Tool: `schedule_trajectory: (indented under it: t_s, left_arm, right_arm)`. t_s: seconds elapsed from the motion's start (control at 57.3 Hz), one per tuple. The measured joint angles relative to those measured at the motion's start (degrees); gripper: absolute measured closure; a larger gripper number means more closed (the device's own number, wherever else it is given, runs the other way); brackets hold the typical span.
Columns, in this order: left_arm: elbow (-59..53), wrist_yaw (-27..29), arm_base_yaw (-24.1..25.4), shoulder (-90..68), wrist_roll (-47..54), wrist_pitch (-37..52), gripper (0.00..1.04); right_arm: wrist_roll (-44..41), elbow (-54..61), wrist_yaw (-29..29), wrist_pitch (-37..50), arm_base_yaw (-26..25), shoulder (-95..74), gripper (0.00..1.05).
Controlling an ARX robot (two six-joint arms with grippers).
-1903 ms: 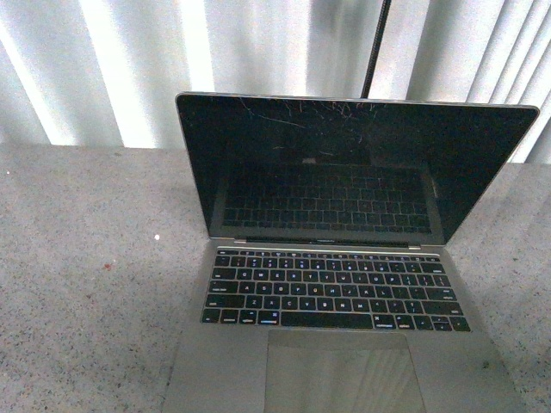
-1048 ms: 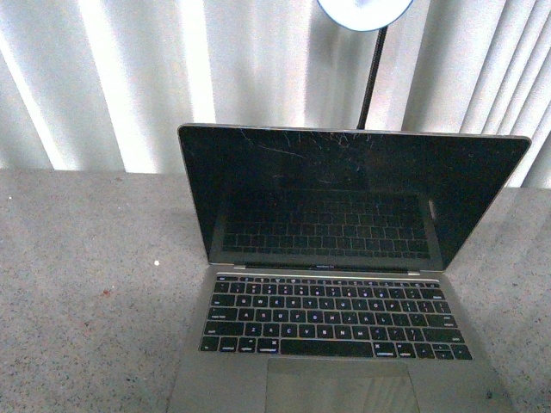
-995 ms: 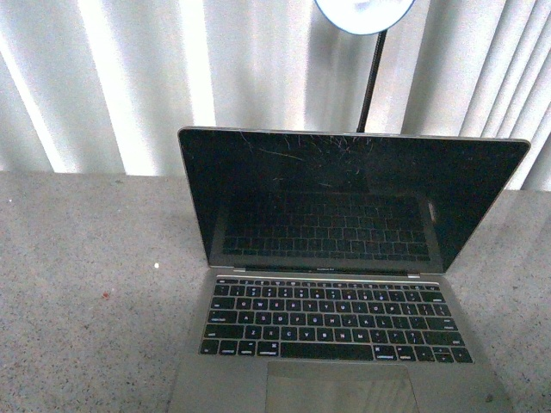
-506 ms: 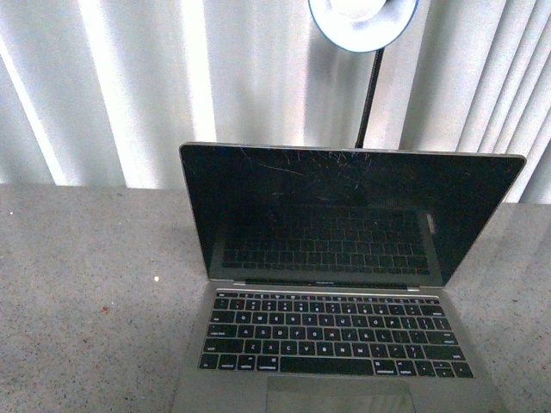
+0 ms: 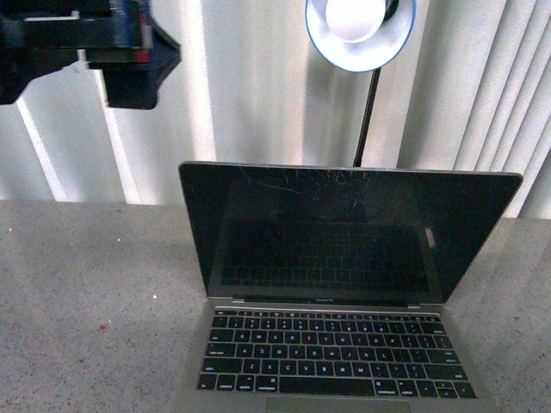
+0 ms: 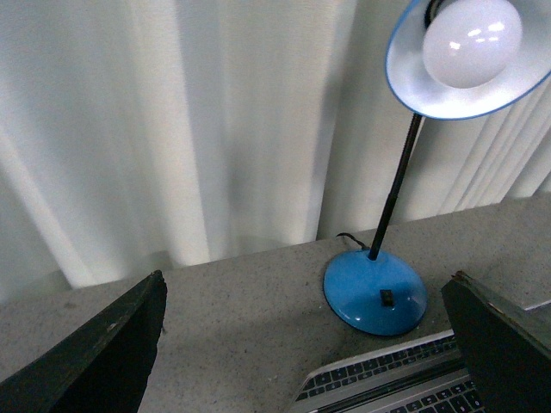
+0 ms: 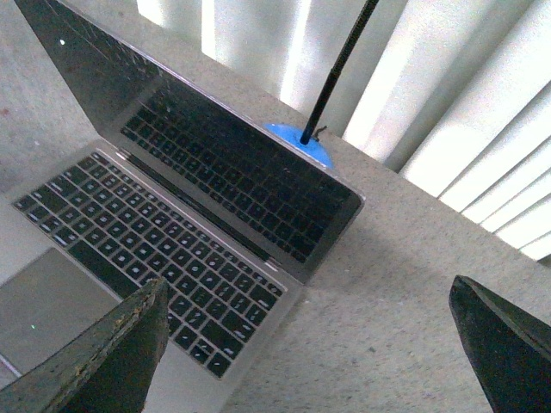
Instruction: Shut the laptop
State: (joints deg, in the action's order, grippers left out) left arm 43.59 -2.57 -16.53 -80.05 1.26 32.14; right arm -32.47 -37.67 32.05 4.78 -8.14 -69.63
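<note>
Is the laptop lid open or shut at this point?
Open: the laptop has its cracked screen raised behind the exposed keyboard.

Front view: near, facing laptop (image 5: 344, 284) screen; wrist views: raised, angled down; all three share laptop, lamp (image 5: 360, 34).

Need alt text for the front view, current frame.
An open grey laptop with a cracked black screen sits on a speckled grey table, lid raised. Behind it a blue-rimmed desk lamp stands against white curtains. A dark part of the left arm hangs at upper left, clear of the laptop.
</note>
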Motion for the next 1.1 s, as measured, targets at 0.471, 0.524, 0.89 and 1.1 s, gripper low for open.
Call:
schedule_trajectory:
  t_s: [0.471, 0.524, 0.89, 1.1]
  left_arm:
    - [21.51, 3.54, -2.45, -17.33, 8.85, -11.17, 0.31]
    - [23.65, 3.17, -3.06, -18.53, 9.73, -13.79, 0.42]
    - [28.89, 1.49, -4.94, -20.15, 14.21, -26.86, 1.01]
    - [28.89, 1.97, -6.08, -21.53, 15.45, -30.23, 1.01]
  right_arm:
    - [-23.58, -19.08, 3.54, -16.15, 3.93, -12.68, 0.69]
    - [-25.73, -20.50, 2.80, -17.35, 4.42, -14.03, 0.77]
    - [-33.94, -30.42, 1.68, -24.26, 7.21, -21.38, 1.02]
    - [-37.07, -31.56, 0.02, -25.09, 9.64, -24.70, 1.02]
